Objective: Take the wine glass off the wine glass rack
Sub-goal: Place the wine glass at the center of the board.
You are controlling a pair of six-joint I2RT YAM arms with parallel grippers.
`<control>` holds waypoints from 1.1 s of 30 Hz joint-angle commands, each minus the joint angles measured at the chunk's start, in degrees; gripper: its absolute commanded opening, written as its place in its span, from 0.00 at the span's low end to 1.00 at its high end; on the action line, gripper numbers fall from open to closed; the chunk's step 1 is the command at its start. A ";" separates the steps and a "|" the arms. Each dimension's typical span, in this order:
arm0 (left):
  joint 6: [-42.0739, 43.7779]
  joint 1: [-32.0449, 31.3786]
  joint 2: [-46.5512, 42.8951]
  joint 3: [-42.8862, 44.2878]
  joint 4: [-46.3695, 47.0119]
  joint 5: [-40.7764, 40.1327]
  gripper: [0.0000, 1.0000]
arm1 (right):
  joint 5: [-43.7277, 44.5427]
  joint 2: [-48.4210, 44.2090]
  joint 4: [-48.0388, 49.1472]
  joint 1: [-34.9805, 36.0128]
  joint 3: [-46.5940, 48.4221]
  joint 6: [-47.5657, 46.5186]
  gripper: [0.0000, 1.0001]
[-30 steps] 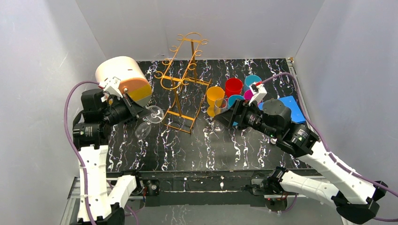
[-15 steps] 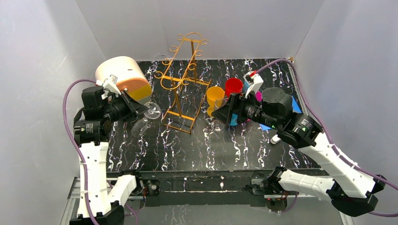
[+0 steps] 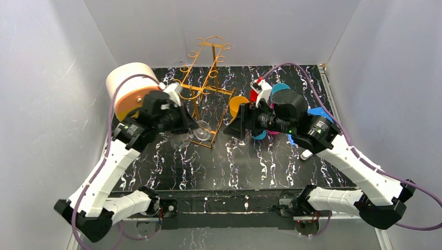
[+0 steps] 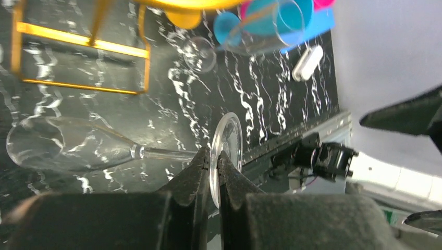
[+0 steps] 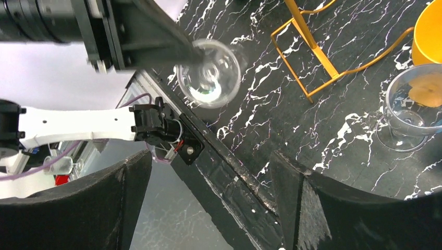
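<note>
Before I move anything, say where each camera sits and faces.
Top external: above and behind the robot, looking down on the wine glass rack; both arms show.
Left wrist: along shut left fingers pinching the wine glass by its foot.
Right wrist: past the open right fingers toward the near edge of the table.
Shared: all show that glass.

Can't read any text in these, honestly. Nothing legible on the wine glass, the cream-and-orange box, the plastic cups or the white arm links, any markings are too small or blurry
</note>
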 commanded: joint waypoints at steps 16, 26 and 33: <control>-10.25 -16.62 -8.95 -14.90 22.35 4.42 0.00 | -21.62 -2.40 20.50 -6.66 -15.28 10.54 0.79; -11.38 -16.62 -10.71 -18.15 31.31 5.23 0.00 | -32.29 -0.44 28.80 -10.82 -18.08 13.72 0.64; -12.74 -16.65 -12.26 -20.70 35.55 5.04 0.00 | -27.89 -1.38 32.15 -11.67 -19.83 12.73 0.60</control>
